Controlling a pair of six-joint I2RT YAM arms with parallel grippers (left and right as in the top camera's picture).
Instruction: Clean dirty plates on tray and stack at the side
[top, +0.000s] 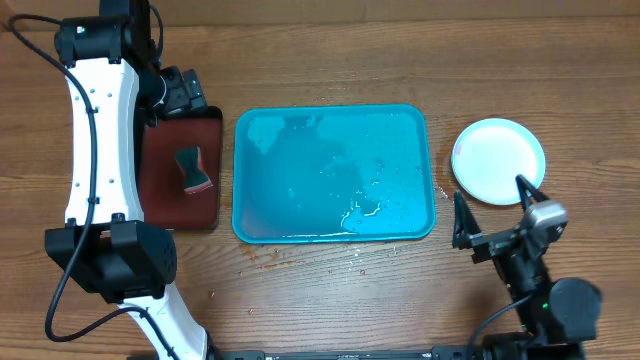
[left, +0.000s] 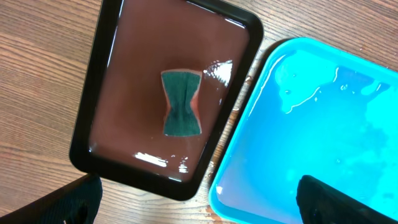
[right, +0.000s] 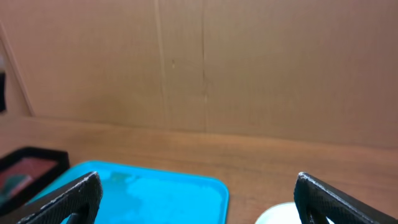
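Overhead first: the tray (top: 335, 215) sits dead centre with nothing on it but puddles of water (top: 365, 210). At its 3 o'clock, off on the table (top: 330, 300), there's a white plate (top: 498, 160) that looks clean. I can't tell how many more are stacked under it. At the tray's 9 o'clock is a black tray (top: 160, 205) with the sponge (top: 192, 170) lying in it.

Left wrist cam: the left gripper (left: 199, 183) is spread wide with nothing in it, hanging over the black tray. The sponge is at 12 o'clock from the fingers, and the tray's corner is at 3 o'clock.

Right wrist cam: the right gripper (right: 198, 180) is wide and empty too, looking across the tray at a cardboard wall (right: 199, 68). A sliver of the plate pokes in at 5 o'clock.

My read is that the cleaning and stacking look basically done, since no plate is left on the tray. The next move probably just calls for pulling both arms clear without bumping the plate.
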